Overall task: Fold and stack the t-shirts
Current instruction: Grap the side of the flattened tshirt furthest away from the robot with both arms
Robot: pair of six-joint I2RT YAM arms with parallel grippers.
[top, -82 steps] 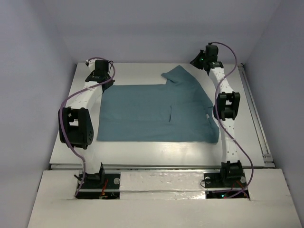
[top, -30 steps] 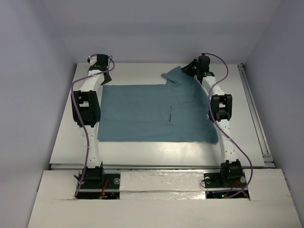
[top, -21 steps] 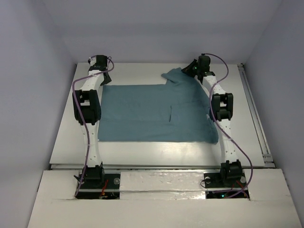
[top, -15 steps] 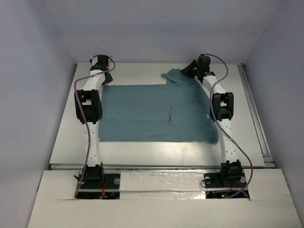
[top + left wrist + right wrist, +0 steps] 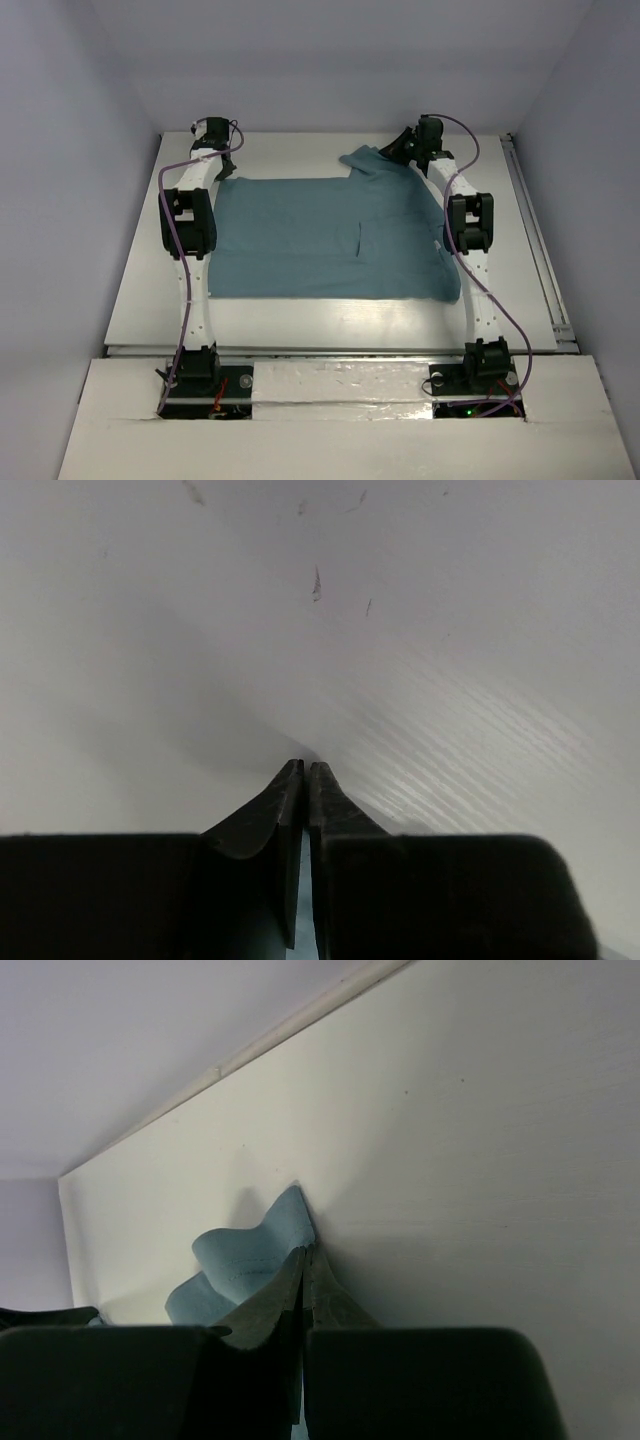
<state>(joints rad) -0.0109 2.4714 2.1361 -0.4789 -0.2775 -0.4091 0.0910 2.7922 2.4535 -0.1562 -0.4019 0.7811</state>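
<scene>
Behind the right hand [image 5: 304, 1251], the pinched t-shirt [image 5: 240, 1256] is partly hidden.

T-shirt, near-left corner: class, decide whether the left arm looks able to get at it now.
Probably yes. The near-left corner of the t-shirt lies uncovered beside the left arm, nearer its base than the far corner where the left tool sits shut.

- The left arm [image 5: 193, 300] and right arm [image 5: 483, 300] are made of white links and black joints.
- A purple cable [image 5: 520, 330] is strung along each.
- Black tapered fingers [image 5: 262, 830] are fitted.
</scene>
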